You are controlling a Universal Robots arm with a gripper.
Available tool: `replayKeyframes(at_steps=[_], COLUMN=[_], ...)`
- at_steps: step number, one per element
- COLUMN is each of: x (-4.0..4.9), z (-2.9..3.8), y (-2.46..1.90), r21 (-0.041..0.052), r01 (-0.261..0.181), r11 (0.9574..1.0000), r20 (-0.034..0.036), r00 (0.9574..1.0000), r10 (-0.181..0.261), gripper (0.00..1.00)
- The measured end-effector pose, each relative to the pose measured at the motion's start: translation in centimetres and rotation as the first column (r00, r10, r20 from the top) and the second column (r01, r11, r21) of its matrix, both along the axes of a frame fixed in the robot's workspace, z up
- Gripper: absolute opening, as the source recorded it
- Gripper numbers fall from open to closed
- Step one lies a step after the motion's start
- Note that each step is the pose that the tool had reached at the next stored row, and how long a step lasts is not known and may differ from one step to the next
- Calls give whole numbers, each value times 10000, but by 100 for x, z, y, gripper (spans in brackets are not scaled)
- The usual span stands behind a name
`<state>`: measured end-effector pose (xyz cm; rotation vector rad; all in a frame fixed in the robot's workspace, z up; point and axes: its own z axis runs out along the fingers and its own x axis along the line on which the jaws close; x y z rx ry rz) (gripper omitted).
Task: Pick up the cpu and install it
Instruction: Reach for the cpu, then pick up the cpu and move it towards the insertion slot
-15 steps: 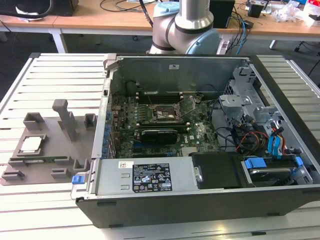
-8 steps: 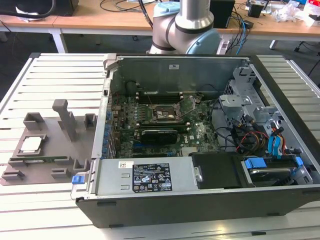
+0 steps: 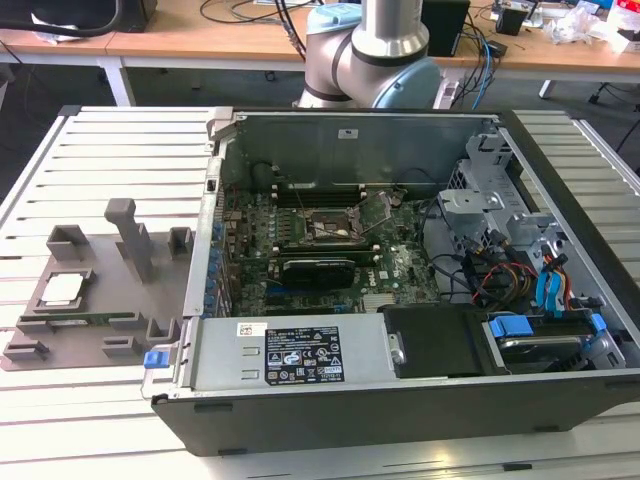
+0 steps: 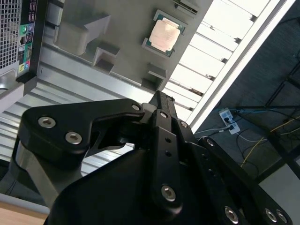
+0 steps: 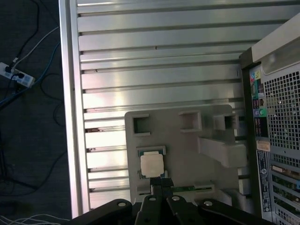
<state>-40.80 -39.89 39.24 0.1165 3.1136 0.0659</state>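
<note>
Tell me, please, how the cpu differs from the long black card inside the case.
The cpu is small, square and pale silver; the black card is long and dark. The cpu lies on the grey fixture outside the computer case; the black card sits inside it. Both are computer parts.

Bright, even room light. Beyond the gripper [image 5: 159,182], the table [image 5: 159,70] slats throw white glare in both wrist views, and the cpu [image 5: 152,165] top shines pale. The gripper itself looks dark, almost a silhouette. Soft shadow fills the case [image 3: 300,135].
</note>
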Motion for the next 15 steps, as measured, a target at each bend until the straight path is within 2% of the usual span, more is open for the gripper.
replayKeyframes(at_steps=[12,15], x=[2,2], z=[0,0], y=[0,0], r21=[0,0], r01=[0,0], r11=[10000,10000], r20=[0,0], r00=[10000,10000], r10=[0,0], gripper=[11,30])
